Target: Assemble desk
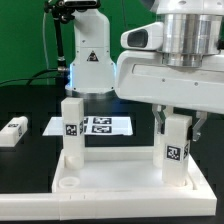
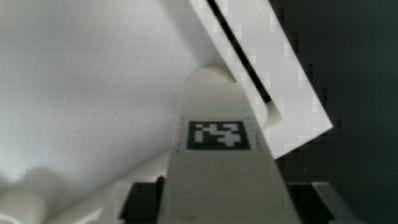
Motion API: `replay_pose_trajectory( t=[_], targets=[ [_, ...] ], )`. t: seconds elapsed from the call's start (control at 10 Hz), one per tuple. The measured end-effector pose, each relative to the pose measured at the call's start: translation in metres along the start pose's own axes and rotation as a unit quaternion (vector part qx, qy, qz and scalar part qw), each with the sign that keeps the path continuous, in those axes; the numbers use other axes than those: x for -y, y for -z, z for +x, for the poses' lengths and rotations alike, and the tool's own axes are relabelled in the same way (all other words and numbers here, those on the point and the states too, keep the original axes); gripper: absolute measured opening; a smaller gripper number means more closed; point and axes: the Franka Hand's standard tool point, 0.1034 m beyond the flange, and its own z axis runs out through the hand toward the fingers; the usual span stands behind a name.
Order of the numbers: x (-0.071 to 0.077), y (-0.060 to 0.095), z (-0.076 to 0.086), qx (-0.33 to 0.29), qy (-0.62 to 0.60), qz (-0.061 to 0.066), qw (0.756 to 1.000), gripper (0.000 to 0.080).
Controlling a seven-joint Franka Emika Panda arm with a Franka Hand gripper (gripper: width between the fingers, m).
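Note:
The white desk panel (image 1: 120, 170) lies on the black table with its raised rim up. One white tagged leg (image 1: 72, 126) stands upright in its corner socket on the exterior view's left. A second tagged leg (image 1: 176, 148) stands at the panel's corner on the exterior view's right, between my gripper's fingers. My gripper (image 1: 177, 125) is shut on this leg. In the wrist view the leg (image 2: 217, 150) runs from my jaws to the panel's corner (image 2: 267, 70), with a dark finger (image 2: 150, 200) on each side. A third leg (image 1: 12, 132) lies on the table at the exterior view's left.
The marker board (image 1: 90, 125) lies flat behind the panel. The robot base (image 1: 88, 60) stands at the back. A green backdrop runs behind the table.

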Motion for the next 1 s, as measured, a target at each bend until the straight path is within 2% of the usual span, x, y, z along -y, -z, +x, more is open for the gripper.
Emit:
replay_pose_trajectory(
  t=[0.3,0.4,0.5,0.6,0.7,0.8,1.0],
  targets=[
    [0.001,-0.001,0.000,0.001,-0.142,0.003,0.990,0.0288],
    [0.001,-0.002,0.000,0.006,-0.216,0.007,0.976,0.0288],
    [0.002,-0.002,0.001,0.013,-0.294,0.021,0.955,0.0288],
    [0.001,-0.002,-0.001,0.014,-0.366,0.041,0.930,0.0291],
    [0.004,-0.002,-0.005,0.016,-0.418,0.046,0.907,0.0291],
    [0.007,-0.002,-0.005,0.022,-0.471,0.046,0.881,0.0291],
    [0.014,-0.001,-0.006,0.018,-0.609,0.055,0.791,0.0291]
  ],
)
